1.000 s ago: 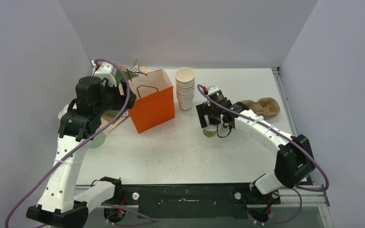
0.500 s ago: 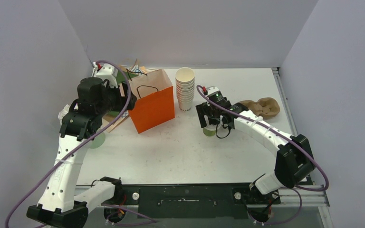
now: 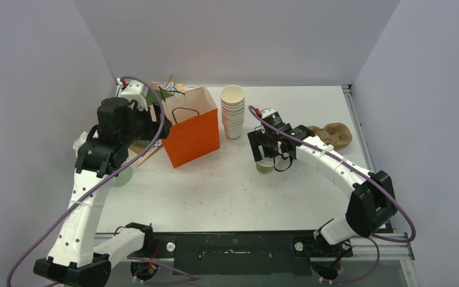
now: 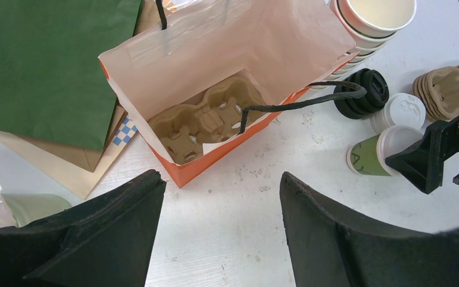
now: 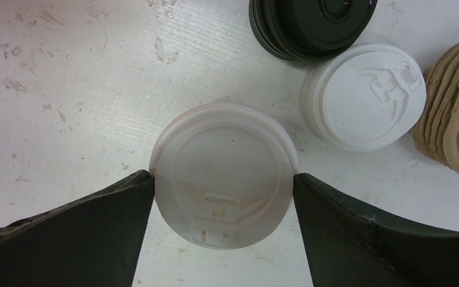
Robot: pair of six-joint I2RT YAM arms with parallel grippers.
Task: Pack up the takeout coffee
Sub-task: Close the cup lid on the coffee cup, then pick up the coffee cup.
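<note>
Between the fingers of the right gripper [image 5: 223, 182], right of the table's centre, stands the white-lidded takeout coffee [image 5: 223, 190], both pads meeting the lid rim; whether they clamp it cannot be told. Toward the far edge lie a black lid stack [image 5: 311, 24] and a white lid stack [image 5: 363, 95]. Near the far-left corner, the left gripper [image 4: 221, 230] hangs with jaws apart, empty, above the orange bag [image 4: 257, 54].

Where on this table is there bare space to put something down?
The widest bare patch is the near table, between the orange bag and the arm bases. Another lies at the far right, behind the pulp carriers. It is crowded beside the right gripper: lidded cup, black lids, white lids, pulp carriers.
</note>
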